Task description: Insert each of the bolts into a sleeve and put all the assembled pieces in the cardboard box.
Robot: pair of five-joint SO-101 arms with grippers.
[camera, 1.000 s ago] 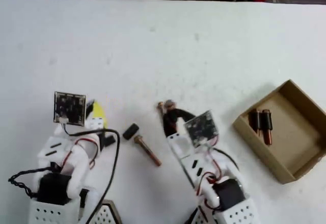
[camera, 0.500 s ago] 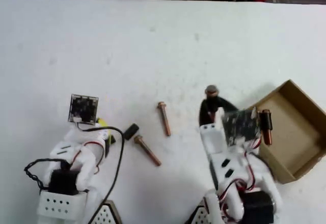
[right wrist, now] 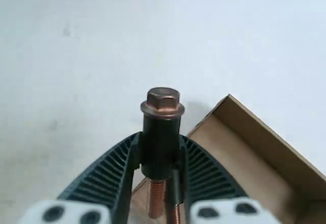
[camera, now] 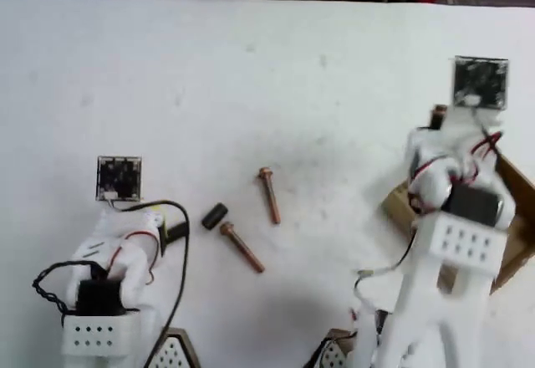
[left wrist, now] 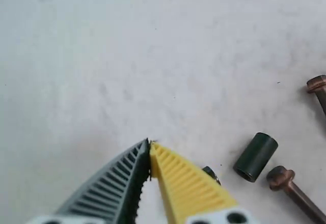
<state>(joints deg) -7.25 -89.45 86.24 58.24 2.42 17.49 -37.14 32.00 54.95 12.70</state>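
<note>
The right gripper [right wrist: 160, 150] is clamping the assembled piece [right wrist: 162, 107] by its black sleeve. It is holding the piece upright at the edge of the cardboard box [right wrist: 265, 137], I judge for dropping it inside. The piece is showing a copper hexagonal head above and thread below (the sleeve is covering the middle). The left gripper [left wrist: 149, 152] is resting closed and empty near a loose sleeve [left wrist: 255, 157] and a bare bolt [left wrist: 293, 193].

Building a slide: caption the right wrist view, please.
Right gripper shut on a sleeved bolt, held by the cardboard box's edge.
</note>
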